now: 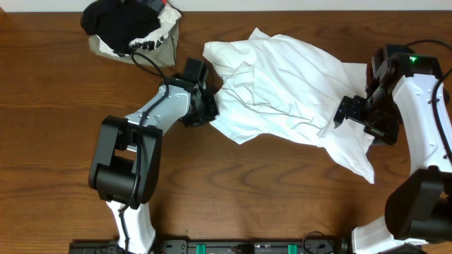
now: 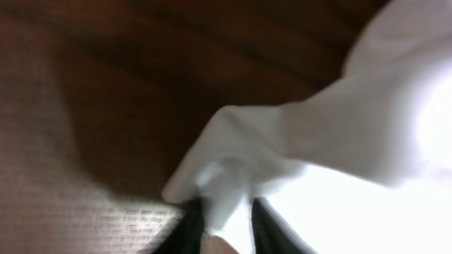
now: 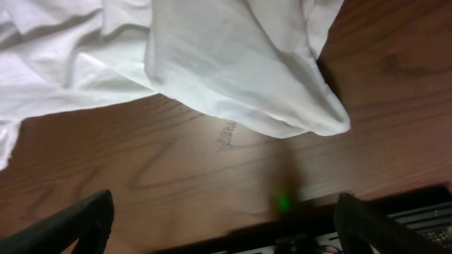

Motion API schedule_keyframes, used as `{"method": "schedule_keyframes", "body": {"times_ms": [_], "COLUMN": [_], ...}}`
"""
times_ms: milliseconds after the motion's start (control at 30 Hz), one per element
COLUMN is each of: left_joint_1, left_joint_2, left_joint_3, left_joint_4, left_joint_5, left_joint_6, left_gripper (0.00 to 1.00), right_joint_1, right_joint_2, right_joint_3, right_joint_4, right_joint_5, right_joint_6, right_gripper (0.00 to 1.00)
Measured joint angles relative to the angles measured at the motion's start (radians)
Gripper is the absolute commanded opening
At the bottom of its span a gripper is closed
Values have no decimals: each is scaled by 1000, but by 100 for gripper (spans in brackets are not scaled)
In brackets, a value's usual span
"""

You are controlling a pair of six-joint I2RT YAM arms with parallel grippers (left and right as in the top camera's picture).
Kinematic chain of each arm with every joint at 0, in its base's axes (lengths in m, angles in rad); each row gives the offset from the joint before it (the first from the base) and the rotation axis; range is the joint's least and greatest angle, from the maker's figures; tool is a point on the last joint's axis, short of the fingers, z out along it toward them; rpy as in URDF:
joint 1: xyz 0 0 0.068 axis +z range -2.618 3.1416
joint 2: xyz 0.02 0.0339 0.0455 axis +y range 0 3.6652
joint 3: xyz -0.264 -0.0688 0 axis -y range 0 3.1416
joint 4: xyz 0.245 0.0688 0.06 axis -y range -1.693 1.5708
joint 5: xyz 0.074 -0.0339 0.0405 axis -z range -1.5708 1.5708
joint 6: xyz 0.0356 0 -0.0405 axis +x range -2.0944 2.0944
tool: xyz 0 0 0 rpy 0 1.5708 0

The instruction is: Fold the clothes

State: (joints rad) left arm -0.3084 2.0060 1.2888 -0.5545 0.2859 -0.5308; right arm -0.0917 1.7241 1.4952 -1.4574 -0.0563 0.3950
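The left claw [image 1: 210,106] is closed on an edge of the white shirt [image 1: 282,85], while the right claw [image 1: 351,115] hangs open above the table [image 1: 56,92] beside it.

Even overhead light, left wrist blurred, glaring

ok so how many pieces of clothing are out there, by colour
white: 1, the T-shirt lying loose in the middle
black: 1, the black garment on top of the far pile
pale with black print: 1, the printed cloth under it
olive-grey: 1, the olive-grey cloth at the pile's edge
total: 4, though the pile may hide more
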Motion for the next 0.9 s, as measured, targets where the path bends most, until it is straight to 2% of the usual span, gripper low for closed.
{"method": "schedule_keyframes", "body": {"times_ms": [367,533,700,900], "left_joint_1": [41,109,168,239], "left_joint_2": [1,1,1,1], "left_joint_3": [2,4,6,6], "left_joint_4": [-97,-142,-187,-256], "left_joint_5": [-7,-3,-4,-5], "left_joint_6": [-26,-45,-48,-48], "left_gripper": [6,6,6,6], "right_joint_1": [1,-2,-31,-48], "right_joint_2": [-222,-308,-323,-325], "right_joint_3": [-57,-260,-459,-586], "right_joint_4": [-10,78,206,306], "right_joint_5": [105,124,88,43], "right_joint_6": [190,284,330,346], "right_gripper": [99,99,99,99]}}
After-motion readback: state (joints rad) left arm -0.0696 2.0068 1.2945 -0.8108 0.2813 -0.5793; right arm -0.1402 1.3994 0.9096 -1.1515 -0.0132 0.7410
